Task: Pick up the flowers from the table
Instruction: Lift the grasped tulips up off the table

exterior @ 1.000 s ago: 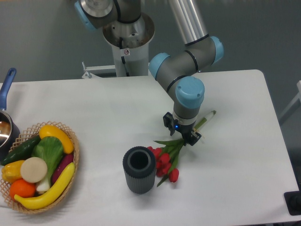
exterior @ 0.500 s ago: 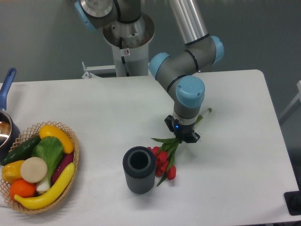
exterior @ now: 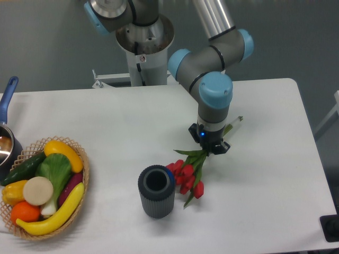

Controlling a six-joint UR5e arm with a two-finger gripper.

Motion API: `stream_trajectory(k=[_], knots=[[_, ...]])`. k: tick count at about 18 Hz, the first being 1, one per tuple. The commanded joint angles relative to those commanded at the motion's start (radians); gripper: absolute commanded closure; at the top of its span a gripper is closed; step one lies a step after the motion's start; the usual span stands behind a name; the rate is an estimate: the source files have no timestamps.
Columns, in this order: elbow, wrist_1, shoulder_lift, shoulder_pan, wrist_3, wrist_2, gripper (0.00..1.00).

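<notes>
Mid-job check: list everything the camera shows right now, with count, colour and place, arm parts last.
flowers: one bunch, red buds with green stems, centre-right of the table, stems in the end effector
vase: one, dark grey, ribbed, upright, just left of the buds
basket: one, tan wicker, left edge of the table, holding yellow, green, orange, purple and cream produce
pot: one, dark with a blue handle, far left, cut off by the frame
table: one, white
arm: one, grey with blue caps, reaching down from the top
end effector: one, black, shut on the stems
</notes>
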Motion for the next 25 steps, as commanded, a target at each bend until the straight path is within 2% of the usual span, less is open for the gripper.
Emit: stream_trajectory(k=[2,5,15,19,25], knots=[[0.003,-0.005,0.009,0.009,0.000,0.000,0.85],[0.008,-0.005,0.017,0.025,0.000,-0.002,0.86],[0.083,-0.048,0.018,0.052,0.002,-0.003,0.88],[0.083,-0.052,0.040,0.046,0.064,0.000,0.88],[0.104,-0.126,0.052,0.054,0.071,0.000,0.89]])
